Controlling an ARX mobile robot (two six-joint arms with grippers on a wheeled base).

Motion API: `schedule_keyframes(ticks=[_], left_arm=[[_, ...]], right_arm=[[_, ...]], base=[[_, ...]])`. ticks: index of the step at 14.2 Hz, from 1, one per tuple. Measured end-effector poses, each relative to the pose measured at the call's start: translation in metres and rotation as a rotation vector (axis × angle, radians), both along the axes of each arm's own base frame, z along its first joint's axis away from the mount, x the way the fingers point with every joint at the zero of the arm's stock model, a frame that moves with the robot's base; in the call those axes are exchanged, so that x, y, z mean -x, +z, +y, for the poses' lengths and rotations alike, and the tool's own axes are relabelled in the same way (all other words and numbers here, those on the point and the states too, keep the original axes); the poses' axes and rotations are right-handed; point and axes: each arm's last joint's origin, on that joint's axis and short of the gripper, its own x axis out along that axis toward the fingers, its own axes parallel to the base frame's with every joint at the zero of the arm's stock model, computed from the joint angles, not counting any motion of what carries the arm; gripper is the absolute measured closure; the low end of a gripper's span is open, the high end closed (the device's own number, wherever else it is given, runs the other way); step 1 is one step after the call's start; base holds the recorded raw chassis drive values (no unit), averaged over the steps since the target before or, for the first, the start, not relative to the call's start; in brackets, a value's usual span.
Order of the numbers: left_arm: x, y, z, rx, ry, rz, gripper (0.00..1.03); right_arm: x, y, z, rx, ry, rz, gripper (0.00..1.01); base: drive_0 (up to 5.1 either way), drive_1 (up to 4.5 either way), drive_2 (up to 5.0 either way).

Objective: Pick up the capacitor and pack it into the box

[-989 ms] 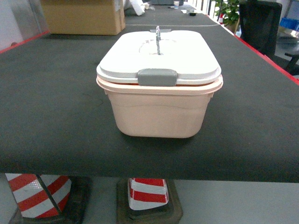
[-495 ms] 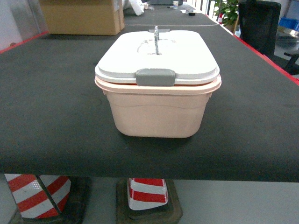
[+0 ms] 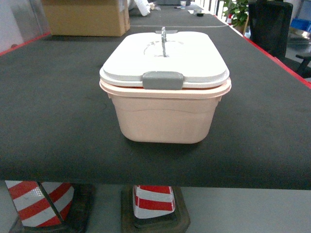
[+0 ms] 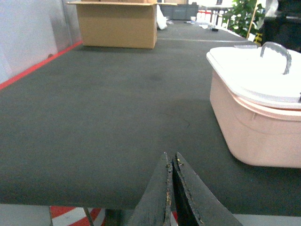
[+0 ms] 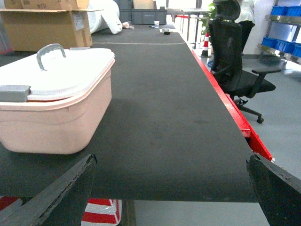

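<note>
The box (image 3: 165,121), a pale pink tub, stands in the middle of the black table (image 3: 53,111). Its white lid (image 3: 187,58) is on, with a grey clip (image 3: 163,80) at the front and a grey handle (image 3: 164,36) upright on top. The capacitor is out of view. My left gripper (image 4: 170,156) is shut with nothing in it, at the table's near edge to the left of the box (image 4: 254,127). My right gripper (image 5: 171,160) is wide open and empty, at the near edge to the right of the box (image 5: 51,122). Neither gripper shows in the head view.
A brown cardboard carton (image 3: 87,17) stands at the table's far left. Red-and-white cones (image 3: 154,201) stand on the floor under the near edge. The table's right side has a red edge (image 5: 235,117), with a black office chair (image 5: 235,52) beyond it.
</note>
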Motion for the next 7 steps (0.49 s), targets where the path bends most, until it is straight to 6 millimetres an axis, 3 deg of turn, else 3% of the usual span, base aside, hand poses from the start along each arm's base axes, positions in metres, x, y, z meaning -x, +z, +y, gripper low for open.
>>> schedule_keyframes(ticks=[7], left_arm=[[0.019, 0.005, 0.0, 0.0, 0.0, -0.015, 1.01]], right_arm=[[0.0, 0.0, 0.0, 0.0, 0.0, 0.0, 0.03]], base=[[0.0, 0.0, 0.0]])
